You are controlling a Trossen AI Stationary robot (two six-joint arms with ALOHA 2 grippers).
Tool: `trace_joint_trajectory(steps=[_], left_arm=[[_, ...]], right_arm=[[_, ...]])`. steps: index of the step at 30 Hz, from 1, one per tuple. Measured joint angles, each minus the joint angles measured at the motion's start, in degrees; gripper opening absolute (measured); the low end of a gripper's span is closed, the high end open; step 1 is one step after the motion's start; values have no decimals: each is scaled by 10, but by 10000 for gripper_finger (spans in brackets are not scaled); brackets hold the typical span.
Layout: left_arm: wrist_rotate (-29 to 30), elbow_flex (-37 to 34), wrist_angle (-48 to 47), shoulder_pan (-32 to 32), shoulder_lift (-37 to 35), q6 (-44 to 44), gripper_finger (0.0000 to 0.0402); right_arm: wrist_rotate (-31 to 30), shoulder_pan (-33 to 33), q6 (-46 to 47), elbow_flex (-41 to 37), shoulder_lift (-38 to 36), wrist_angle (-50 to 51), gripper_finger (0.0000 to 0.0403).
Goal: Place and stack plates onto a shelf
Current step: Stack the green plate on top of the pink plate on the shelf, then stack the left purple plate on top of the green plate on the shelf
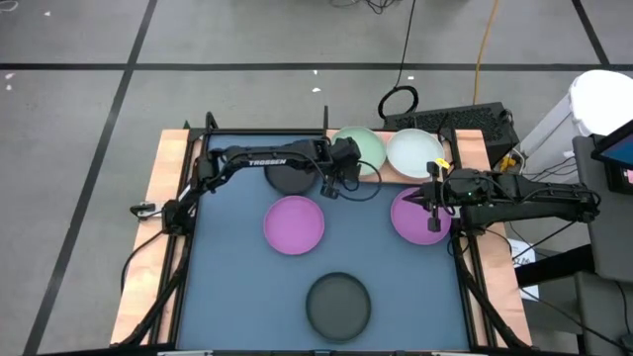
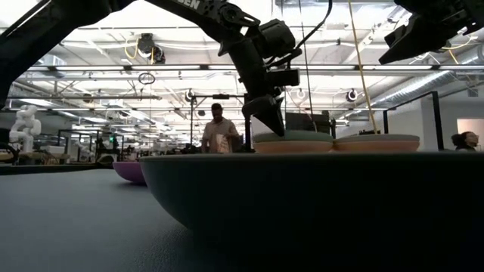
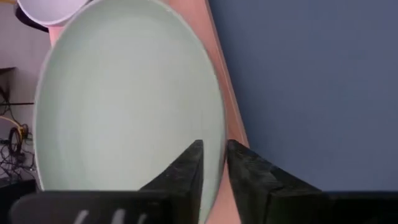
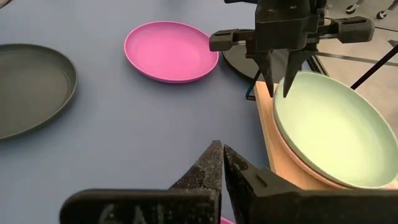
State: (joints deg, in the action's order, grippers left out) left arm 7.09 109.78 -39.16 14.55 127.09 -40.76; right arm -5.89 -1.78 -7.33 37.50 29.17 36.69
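The left fingers [image 4: 281,79] stood slightly parted over the near rim of a green plate [image 4: 333,127], gripping nothing; that plate lay stacked on the shelf [image 4: 267,134]. The right fingers [image 4: 219,163] hung nearly closed, empty, above a purple plate [image 1: 420,214].

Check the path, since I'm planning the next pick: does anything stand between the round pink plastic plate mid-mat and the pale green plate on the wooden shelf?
The left gripper hangs at the shelf's near edge, over the pale green plate's rim, on the pink plate's line. The right gripper waits over a purple plate.
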Motion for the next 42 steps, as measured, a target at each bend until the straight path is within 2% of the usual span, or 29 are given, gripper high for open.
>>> trace_joint_trajectory(steps=[5, 10, 15, 24, 31, 35, 42], left_arm=[[0, 0, 24, -3, 0, 22, 111], [0, 1, 30, -22, -4, 28, 114], [-1, 3, 26, -43, -40, 68, 114], [-25, 3, -104, -86, -101, 207, 113], [-26, 3, -218, -139, -106, 278, 113], [-27, -15, -237, -170, -108, 308, 113], [-27, -90, -236, -216, -112, 351, 113]], right_arm=[[0, 0, 0, 0, 0, 0, 0], [0, 0, 0, 0, 0, 0, 0], [0, 0, 0, 0, 0, 0, 0], [0, 0, 2, 0, 0, 0, 0], [0, 0, 6, 0, 0, 0, 0], [1, 0, 7, 0, 0, 0, 0], [2, 0, 17, 0, 1, 0, 0]])
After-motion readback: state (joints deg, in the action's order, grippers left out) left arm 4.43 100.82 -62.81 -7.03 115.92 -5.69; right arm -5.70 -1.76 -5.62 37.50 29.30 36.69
